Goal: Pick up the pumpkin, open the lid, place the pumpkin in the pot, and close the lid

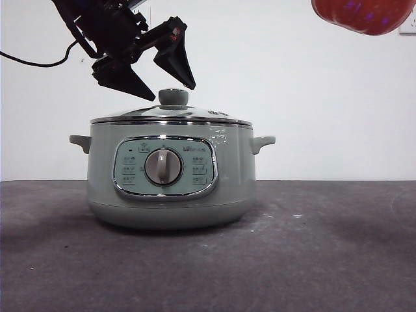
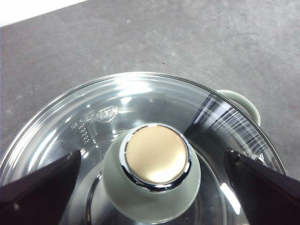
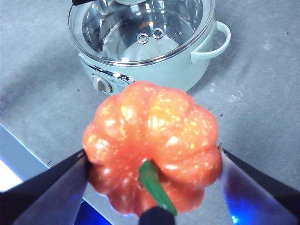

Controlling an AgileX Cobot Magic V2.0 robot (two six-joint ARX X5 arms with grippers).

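- The right tool (image 3: 152,187) is gripping the orange-red toy pumpkin (image 3: 152,157), one dark jaw pressing on each side, with the green stem (image 3: 154,187) pointing back toward the wrist camera.
- In the front view the pumpkin (image 1: 364,14) is hanging high in the air, well apart from the table (image 1: 325,260), so the pick-up step looks done.
- Beyond the right tool and below it, the sage-green electric pot (image 3: 154,70) is sitting on the grey table, well apart from the pumpkin.
- The left tool (image 1: 159,81) is hovering directly over the glass lid (image 1: 170,117), jaws spread wide.
- In the left wrist view the lid's round knob (image 2: 152,173) is sitting between the two jaws, with a clear gap on each side; nothing is being held.
- In the front view the jaw tips are hanging level with the knob (image 1: 173,97), one on either side of it.
- The lid is resting shut on the pot (image 1: 170,175), its chrome rim meeting the pot's edge.
- Judging from this, the lid-opening step is only beginning: the left tool needs to close on the knob and lift.
- Putting the pumpkin into the pot and closing the lid are not yet done.
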